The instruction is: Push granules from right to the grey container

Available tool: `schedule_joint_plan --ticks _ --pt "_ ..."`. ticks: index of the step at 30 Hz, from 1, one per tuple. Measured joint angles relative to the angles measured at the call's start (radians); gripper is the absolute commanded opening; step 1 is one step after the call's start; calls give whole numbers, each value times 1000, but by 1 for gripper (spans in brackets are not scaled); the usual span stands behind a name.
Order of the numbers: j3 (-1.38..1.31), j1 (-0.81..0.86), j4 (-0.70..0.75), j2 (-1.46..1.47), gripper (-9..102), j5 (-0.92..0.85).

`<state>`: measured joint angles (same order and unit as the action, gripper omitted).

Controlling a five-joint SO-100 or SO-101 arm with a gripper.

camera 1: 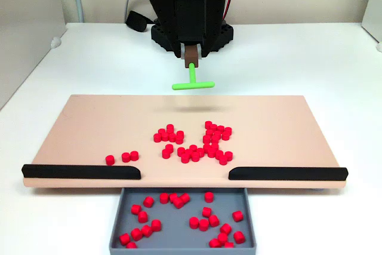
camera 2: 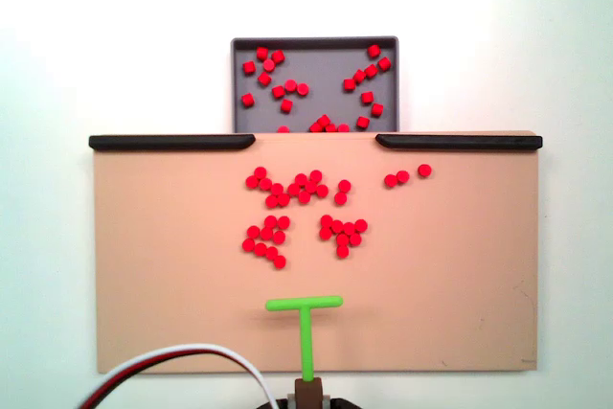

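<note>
Above the board's rear edge: I have the gripper [camera 1: 191,58] clenched on the green T-stick [camera 1: 193,81], crossbar forward as a pusher, lifted clear.
Granules [camera 2: 302,208]: loose clusters mid-board, three strays [camera 2: 407,176] apart; many already in the tray.
Grey container [camera 1: 117,222]: under the gap between the black strips [camera 1: 80,171], which I judge funnel pellets in.
Tan board [camera 2: 163,265]: flat sweeping surface.
</note>
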<state>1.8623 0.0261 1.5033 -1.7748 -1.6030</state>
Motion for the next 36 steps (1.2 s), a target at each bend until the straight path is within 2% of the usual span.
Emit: schedule_joint_plan --ticks 31,36 --pt "0 0 0 0 0 -5" --pt "0 0 2 0 0 -77"
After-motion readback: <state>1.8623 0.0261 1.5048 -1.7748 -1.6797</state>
